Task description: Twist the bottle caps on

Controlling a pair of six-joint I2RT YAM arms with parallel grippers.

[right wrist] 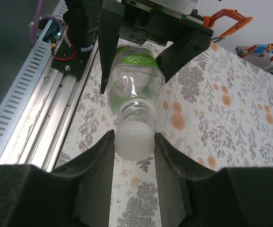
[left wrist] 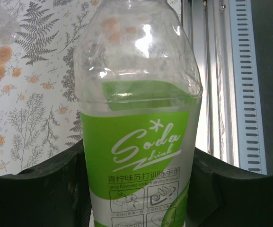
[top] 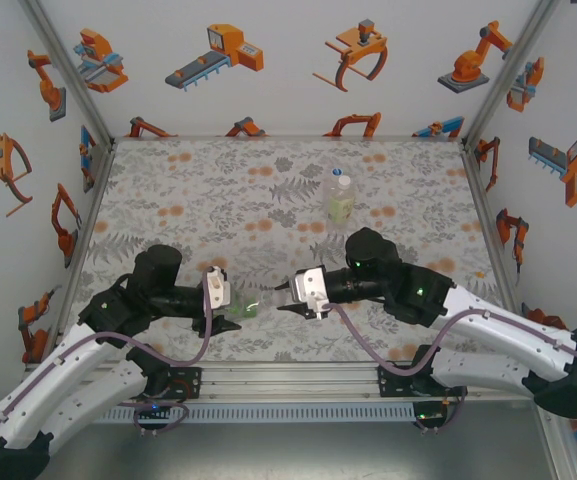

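1. Bottle cap (right wrist: 134, 138): white, sits right at the mouth of the green-label bottle (right wrist: 135, 85). The right gripper (right wrist: 134, 142) has its jaws clamped on the cap from both sides.
2. The green-label bottle is held on its side over the near-centre of the table (top: 218, 190), neck pointing right. The left gripper (left wrist: 136, 189) has its jaws clamped on the labelled body.
3. Step in hand, my read: threading this cap onto the neck. The cap looks in line with the mouth and touching it. Cannot tell how far the threads have engaged, if at all.
4. Next move likely calls for rotating the right wrist about the bottle axis with a light push along it, while the left grip stops the body from turning. The cap must stay coaxial, since any tilt risks cross-threading. The thin clear wall may dent under a hard squeeze.
5. Second bottle (top: 340, 195), pale label, stands upright on the far side, right of centre and well apart from the left arm only. Too small to tell whether it is capped.
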